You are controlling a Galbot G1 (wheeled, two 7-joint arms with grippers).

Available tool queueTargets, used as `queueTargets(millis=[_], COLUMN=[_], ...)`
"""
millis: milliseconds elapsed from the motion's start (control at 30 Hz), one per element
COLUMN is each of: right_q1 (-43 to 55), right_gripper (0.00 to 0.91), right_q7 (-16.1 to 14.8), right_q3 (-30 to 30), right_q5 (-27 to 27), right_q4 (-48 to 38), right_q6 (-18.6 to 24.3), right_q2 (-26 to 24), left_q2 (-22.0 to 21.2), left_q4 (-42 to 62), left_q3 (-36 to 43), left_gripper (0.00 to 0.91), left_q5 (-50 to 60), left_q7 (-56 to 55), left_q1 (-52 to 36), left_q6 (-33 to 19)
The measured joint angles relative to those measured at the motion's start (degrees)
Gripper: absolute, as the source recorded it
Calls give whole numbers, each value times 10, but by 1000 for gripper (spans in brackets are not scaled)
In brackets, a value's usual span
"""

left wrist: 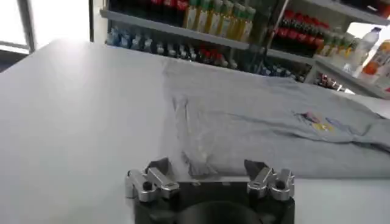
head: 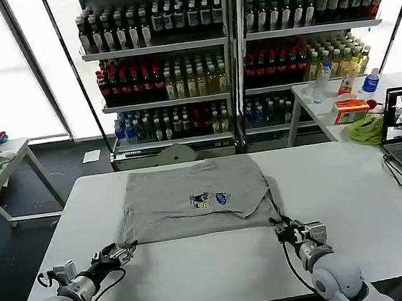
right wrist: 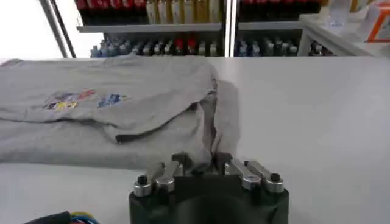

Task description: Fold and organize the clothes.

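So the grey shirt [head: 195,201] is lying flat-ish in the middle of the white worktop [head: 199,273], chest print [head: 210,198] facing up, sleeves already tucked in w/ some bunching along both sides.

Left gripper [head: 123,255] sits just at the near left corner of the shirt, right gripper [head: 287,230] at the near right corner. From the left wrist cam the left gripper [left wrist: 207,172] is spread open, nothing in it, w/ the wrinkled hem corner right in front of the gap. The right gripper [right wrist: 204,165] looks released too, fingers apart, shirt edge just beyond them and prob not pinched yet.

My read: the step here is grabbing both near corners to fold the bottom half up over the top. Mid-to-late in the task imo.

Tips for doing it well:
- get both layers of fabric at each corner, not just the top one, otherwise the tucked sleeve flops out
- slide the lower finger under the cloth along the worktop, don't stab down
- close both sides at roughly the same depth so the fold line comes out straight
- lift low and together, carry fwd evenly, keep the print side from skewing

Right side has a loose flap hanging past the edge, might need extra care.
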Motion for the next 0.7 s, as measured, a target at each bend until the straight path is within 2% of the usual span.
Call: queueTargets(millis=[700], right_q1=[-11], right_gripper=[0], right_q7=[-7], right_q3=[0], right_q5=[19], right_q4=[14], right_q6=[-3], right_q2=[-9], left_q2=[-3], left_q4=[20], left_q3=[5], left_gripper=[10], left_q5=[-15], left_q7=[-1], left_q1=[-2], left_q6=[-11])
